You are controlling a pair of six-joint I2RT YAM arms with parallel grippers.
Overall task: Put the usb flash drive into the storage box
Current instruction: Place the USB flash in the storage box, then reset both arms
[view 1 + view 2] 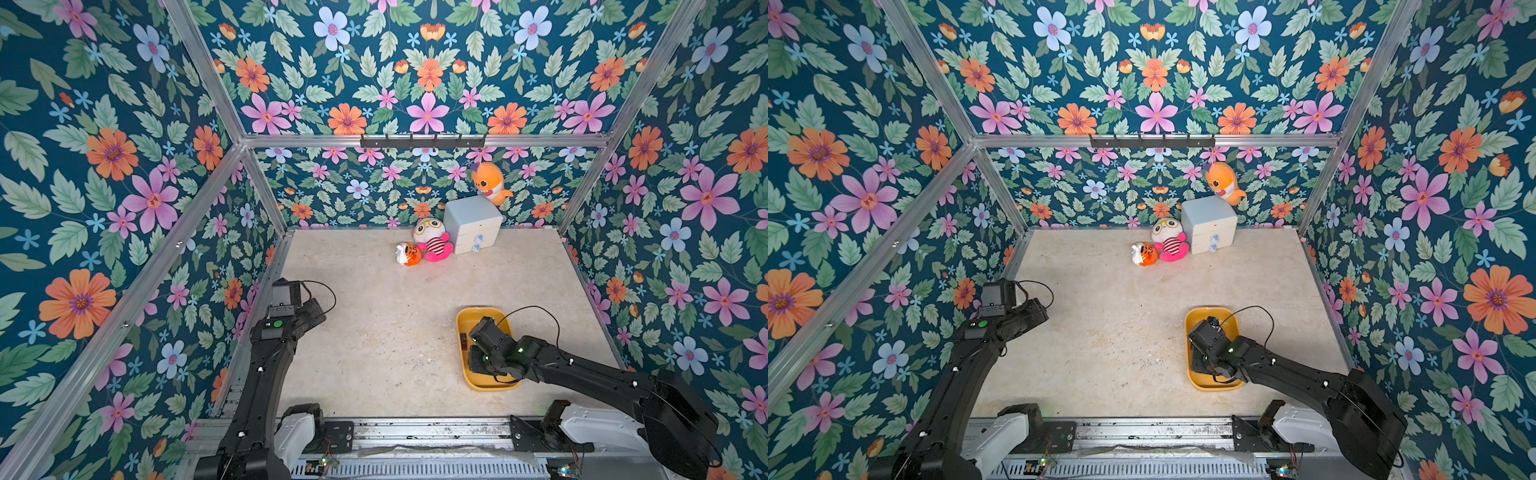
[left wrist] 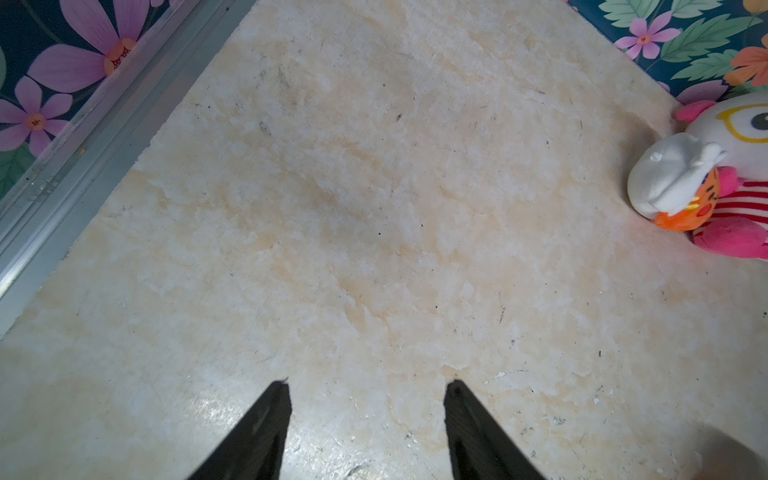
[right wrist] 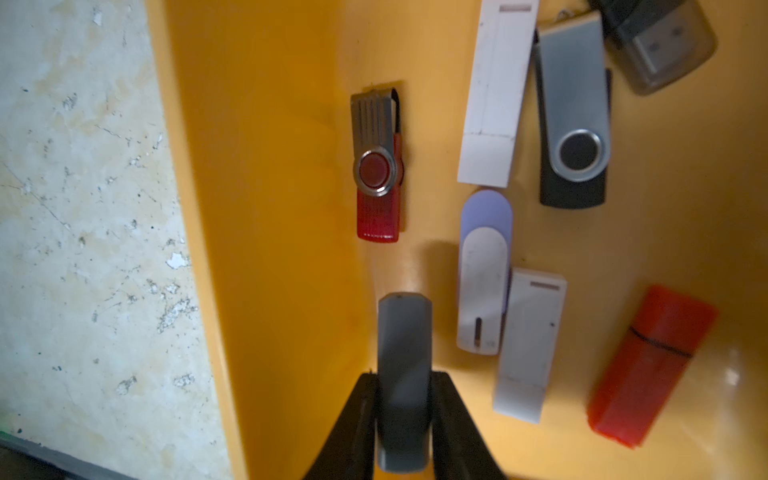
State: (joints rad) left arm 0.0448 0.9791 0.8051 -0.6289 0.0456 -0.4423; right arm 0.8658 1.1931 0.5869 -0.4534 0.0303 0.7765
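Observation:
The storage box [image 1: 461, 320] [image 1: 1188, 328] is a shallow mustard-yellow tray at the front right of the table. My right gripper [image 3: 404, 376] hangs over its inside, near one long wall [image 3: 270, 208]. It is shut on a grey usb flash drive [image 3: 404, 332], which sticks out past the fingertips and looks blurred. Several other drives lie on the box floor: a red swivel one [image 3: 378, 166], white ones [image 3: 496, 91], a lilac one [image 3: 484, 270] and a red capped one [image 3: 652, 365]. My left gripper [image 2: 368, 384] is open over bare table, holding nothing.
At the back stand a pale drawer cabinet [image 1: 471, 224], a white and pink plush [image 1: 432, 243], a small orange plush [image 1: 409, 254] and an orange fish plush [image 1: 490, 183]. Metal frame rails [image 1: 266, 286] border the table. The left arm [image 1: 270, 353] rises along the left edge.

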